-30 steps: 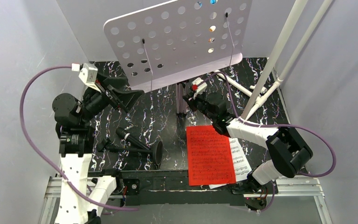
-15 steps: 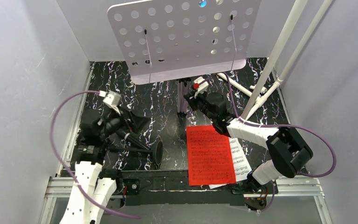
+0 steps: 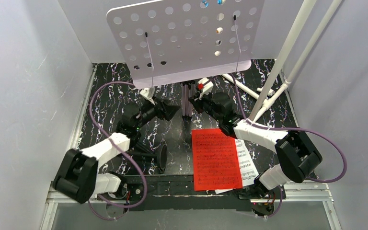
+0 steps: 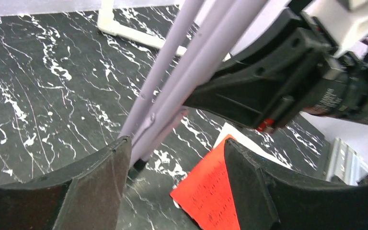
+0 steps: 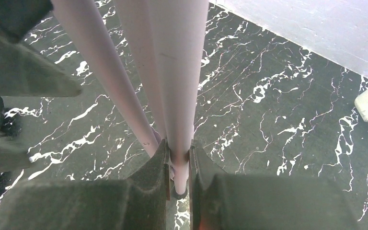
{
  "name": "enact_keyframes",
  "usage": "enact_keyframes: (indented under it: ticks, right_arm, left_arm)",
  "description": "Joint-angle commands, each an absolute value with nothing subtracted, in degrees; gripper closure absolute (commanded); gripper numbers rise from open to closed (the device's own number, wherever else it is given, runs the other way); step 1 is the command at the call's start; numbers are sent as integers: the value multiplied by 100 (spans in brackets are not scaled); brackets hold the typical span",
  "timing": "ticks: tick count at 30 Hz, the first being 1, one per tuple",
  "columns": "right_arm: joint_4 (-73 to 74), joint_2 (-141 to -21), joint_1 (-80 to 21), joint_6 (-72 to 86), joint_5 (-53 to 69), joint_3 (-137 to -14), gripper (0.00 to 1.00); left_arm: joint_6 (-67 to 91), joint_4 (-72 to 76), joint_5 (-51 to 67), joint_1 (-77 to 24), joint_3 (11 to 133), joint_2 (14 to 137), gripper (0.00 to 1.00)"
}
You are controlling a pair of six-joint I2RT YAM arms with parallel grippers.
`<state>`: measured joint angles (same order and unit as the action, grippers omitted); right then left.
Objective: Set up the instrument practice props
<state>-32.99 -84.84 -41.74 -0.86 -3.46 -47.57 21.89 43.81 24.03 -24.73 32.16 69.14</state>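
The right gripper (image 5: 178, 165) is closed hard on one of the lilac legs (image 5: 177, 96) of the stand (image 3: 201, 64). Its fingers (image 5: 146, 191) pinch the tube just above its dark foot, and it is unclear whether that foot reaches the table (image 3: 120, 81). The left gripper (image 4: 176, 146) gapes wide and holds nothing; the bunched legs run down into its gap close to one finger (image 4: 91, 187), and whether they touch it is unclear. Nearest the arm bases, the red page (image 3: 215, 158) lies flat at the table's near edge. It covers most of a white page (image 3: 247, 165), which shows only along its right side. Left of them the mic (image 3: 162, 155) lies on its side: the round base and a bit of shaft show, and the rest is under the left forearm. Farther in, both grippers meet at the legs mid-table, one from each side. The stand's perforated plate rises over them, blocking the pole, and is cut off at the top of the view. At far right a white pipe frame (image 3: 287, 52) slants up out of view.
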Motion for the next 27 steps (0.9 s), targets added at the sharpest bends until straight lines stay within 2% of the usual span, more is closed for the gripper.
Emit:
enact_keyframes:
  ticks: [1, 9, 22, 25, 27]
  right_arm:
    - [-3147, -8466, -4171, 314, -63, -5141, 99]
    - [-3176, -8492, -4226, 352, -35, -5145, 99]
    - [-3168, -8514, -4293, 315, -127, -5212, 99]
    - [-3263, -8529, -4330, 310, -252, -5162, 99]
    - [-3339, -8523, -4351, 257, -392, -5097, 99]
  left_arm:
    - [2489, 6985, 2012, -2548, 3124, 7810, 32]
    - [2548, 7604, 2420, -2608, 3564, 8797, 48]
    - [2255, 7750, 2290, -2873, 4078, 9489, 59]
    - [2162, 7748, 2096, -2922, 4112, 9574, 71]
    - [1943, 7701, 1942, -2929, 4098, 9553, 84]
